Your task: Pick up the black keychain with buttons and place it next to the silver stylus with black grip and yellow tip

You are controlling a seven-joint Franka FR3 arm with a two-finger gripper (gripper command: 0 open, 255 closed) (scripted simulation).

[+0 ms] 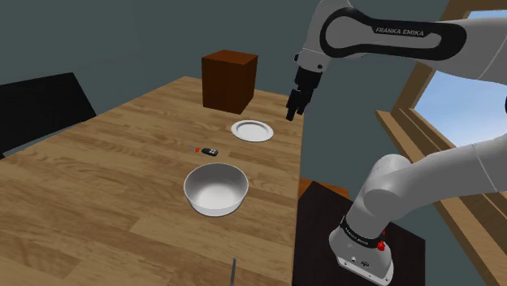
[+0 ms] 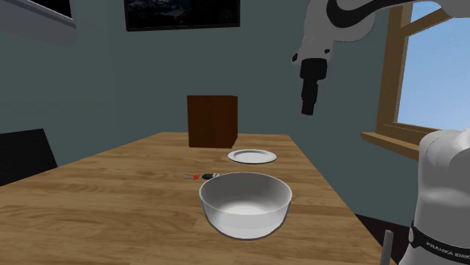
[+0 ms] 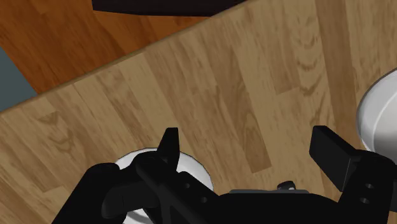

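The small black keychain [image 1: 210, 152] lies flat on the wooden table [image 1: 122, 162], with a red bit at one end, just behind the white bowl [image 1: 215, 188]. It also lies behind the bowl [image 2: 245, 203] in the second exterior view as the keychain [image 2: 205, 176]. A thin grey stylus [image 1: 234, 272] rests at the table's near edge, far from the keychain. My gripper [image 1: 295, 106] hangs high over the table's edge by the white plate [image 1: 252, 130], open and holding nothing. In the wrist view its fingers [image 3: 168, 143] stand wide apart above the plate [image 3: 191, 170].
A brown box [image 1: 230, 80] stands at the back of the table, behind the plate. A black chair [image 1: 41, 101] is at the shoulder view's left. A wooden window frame [image 1: 422, 122] runs along the right.
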